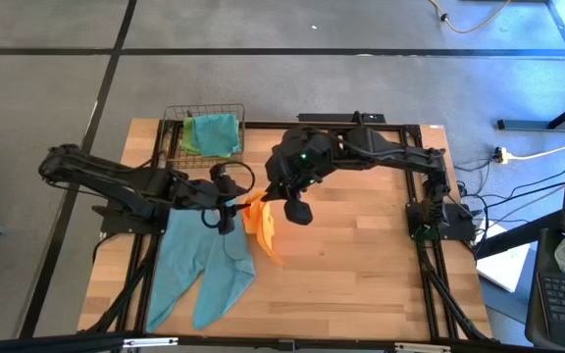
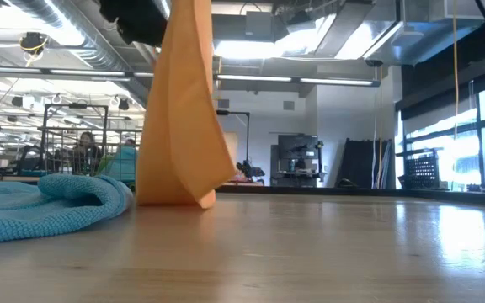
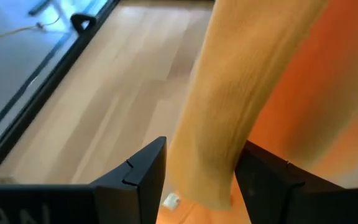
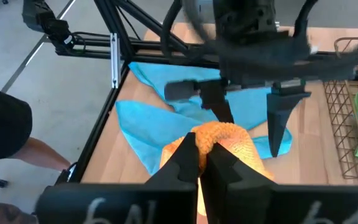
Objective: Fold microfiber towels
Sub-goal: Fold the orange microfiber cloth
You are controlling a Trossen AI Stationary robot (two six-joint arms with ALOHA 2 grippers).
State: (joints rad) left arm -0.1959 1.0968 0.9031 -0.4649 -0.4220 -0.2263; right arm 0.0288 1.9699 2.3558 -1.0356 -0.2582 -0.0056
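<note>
right gripper (image 4: 201, 163) pinched the orange towel (image 1: 260, 224) aloft above mid-table, hem touching wood; left gripper (image 3: 197, 180) stood spread around it. closing squarely on the edge would suit.

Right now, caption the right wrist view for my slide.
Right gripper pinches the orange towel while the open left gripper straddles it above teal towels.
</note>
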